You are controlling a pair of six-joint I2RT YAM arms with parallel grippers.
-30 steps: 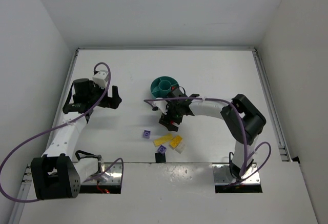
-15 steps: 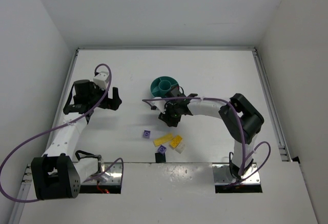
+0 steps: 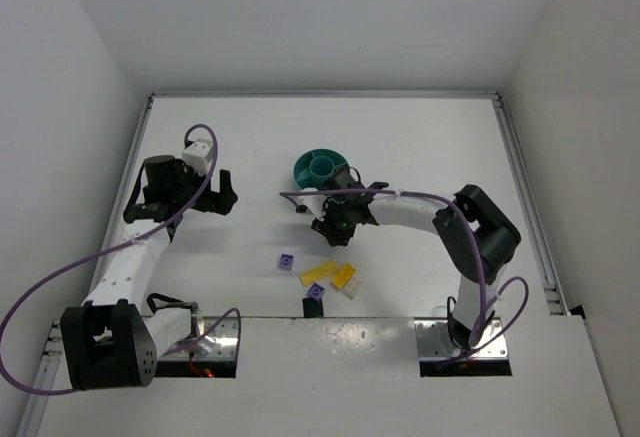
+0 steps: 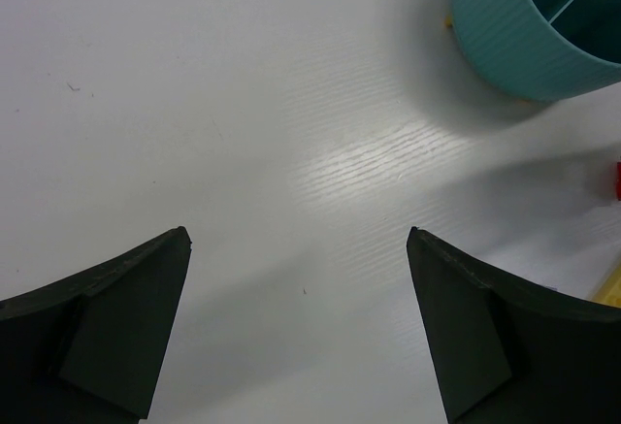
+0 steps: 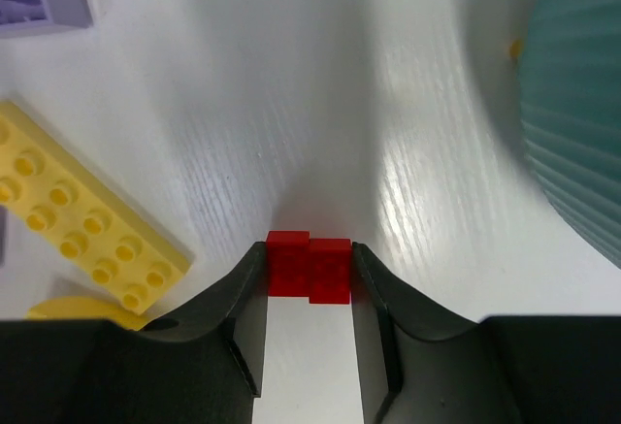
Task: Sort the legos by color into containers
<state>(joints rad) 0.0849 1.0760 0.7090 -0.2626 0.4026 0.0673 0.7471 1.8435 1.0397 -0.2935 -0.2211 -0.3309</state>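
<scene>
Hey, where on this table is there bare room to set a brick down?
Bare table between the left gripper and the teal dish, behind the dish, and behind the right arm. Crowded at the near edge: loose bricks near the right gripper, shut on a red brick.

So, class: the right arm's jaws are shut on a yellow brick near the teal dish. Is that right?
No. The brick is red, not yellow, as the right wrist view shows; the right arm's jaws are shut on it near the teal dish.
</scene>
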